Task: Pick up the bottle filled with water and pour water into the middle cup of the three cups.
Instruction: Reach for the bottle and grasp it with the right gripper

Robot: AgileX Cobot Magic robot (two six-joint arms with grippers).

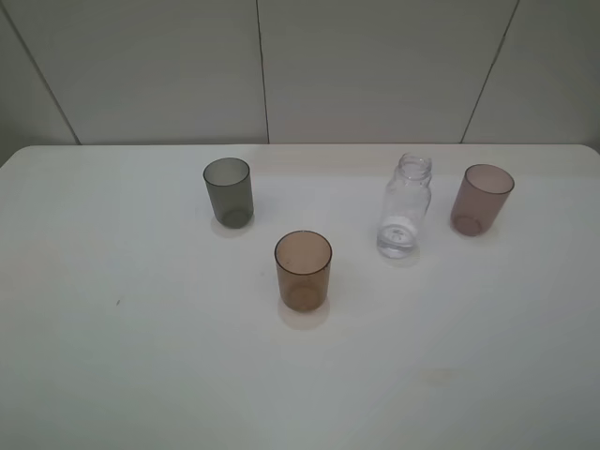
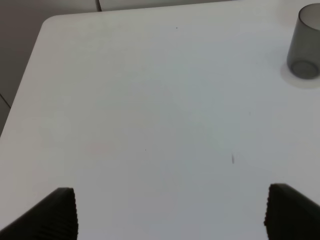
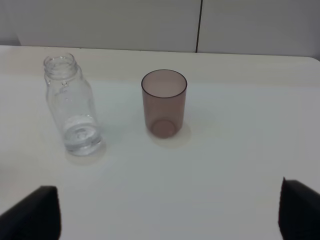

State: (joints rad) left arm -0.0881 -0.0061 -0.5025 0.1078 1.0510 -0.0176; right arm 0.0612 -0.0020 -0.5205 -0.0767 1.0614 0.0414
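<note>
The bottle (image 1: 405,208) stands upright (uncapped) at two o'clock from the middle cup (image 1: 303,270); left gripper (image 2: 170,220) and right gripper (image 3: 167,220) spread wide, empty.

Bright, even light from overhead: the smooth white tabletop (image 1: 141,356) almost washes out. Only a faint, soft shadow pools under the translucent amber-brown tumbler (image 1: 303,270), toward six o'clock. The right wrist view runs warmer, and its dark gripper fingertips (image 3: 35,215) look soft, out of focus.
</note>
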